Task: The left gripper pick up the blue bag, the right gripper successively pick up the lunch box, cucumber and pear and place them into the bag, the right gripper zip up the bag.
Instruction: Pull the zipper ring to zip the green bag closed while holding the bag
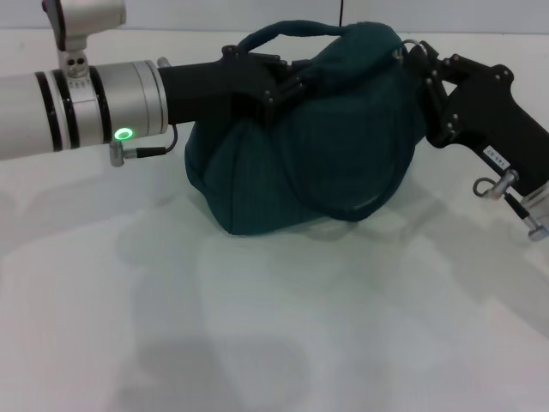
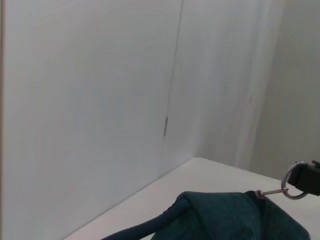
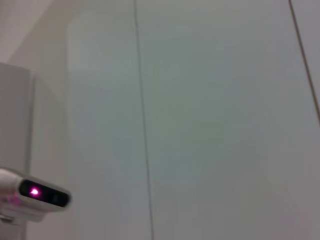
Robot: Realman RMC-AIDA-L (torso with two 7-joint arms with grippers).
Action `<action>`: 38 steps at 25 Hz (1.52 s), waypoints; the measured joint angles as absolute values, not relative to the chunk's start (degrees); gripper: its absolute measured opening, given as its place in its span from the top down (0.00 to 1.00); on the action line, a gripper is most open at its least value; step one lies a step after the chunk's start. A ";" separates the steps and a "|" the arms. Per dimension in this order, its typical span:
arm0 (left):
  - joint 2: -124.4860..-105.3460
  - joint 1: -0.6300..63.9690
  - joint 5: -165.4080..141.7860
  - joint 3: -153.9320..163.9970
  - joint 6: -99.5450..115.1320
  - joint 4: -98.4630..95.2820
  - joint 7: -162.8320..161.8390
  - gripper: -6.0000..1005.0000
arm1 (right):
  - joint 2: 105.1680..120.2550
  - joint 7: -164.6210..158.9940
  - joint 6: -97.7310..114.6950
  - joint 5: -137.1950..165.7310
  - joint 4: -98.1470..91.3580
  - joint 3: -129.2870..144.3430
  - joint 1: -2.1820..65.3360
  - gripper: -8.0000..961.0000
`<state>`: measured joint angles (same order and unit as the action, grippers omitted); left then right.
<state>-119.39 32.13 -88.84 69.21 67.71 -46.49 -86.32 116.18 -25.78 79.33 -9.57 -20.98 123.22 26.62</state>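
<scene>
On a white table (image 1: 257,343), the dark teal fabric bag (image 1: 309,154) sits at twelve o'clock, seemingly packed. The left gripper (image 1: 279,86) pinches its top; the right gripper (image 1: 422,62) holds the metal ring pull (image 2: 295,180), zipping apparently almost finished.

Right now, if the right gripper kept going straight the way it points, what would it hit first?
The right gripper is already at the zipper ring, but it would pass the top of the blue bag and hit the back wall, though depth is unclear.
</scene>
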 joint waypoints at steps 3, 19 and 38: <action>-119.22 31.71 -89.47 69.44 69.54 -47.37 -86.31 0.81 | 116.18 -25.61 81.39 -9.50 -20.93 124.16 26.40 0.98; -118.94 25.73 -96.32 68.53 78.45 -60.86 -88.76 0.92 | 116.22 -27.53 84.27 -8.98 -19.60 125.82 24.45 0.98; -119.31 29.30 -100.76 67.62 74.97 -57.34 -87.74 0.94 | 116.21 -34.26 79.40 -17.13 -16.23 125.33 23.38 0.98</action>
<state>-119.31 29.30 -100.75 67.62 74.97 -57.34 -87.74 116.20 -34.26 79.40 -17.13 -16.23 125.33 23.38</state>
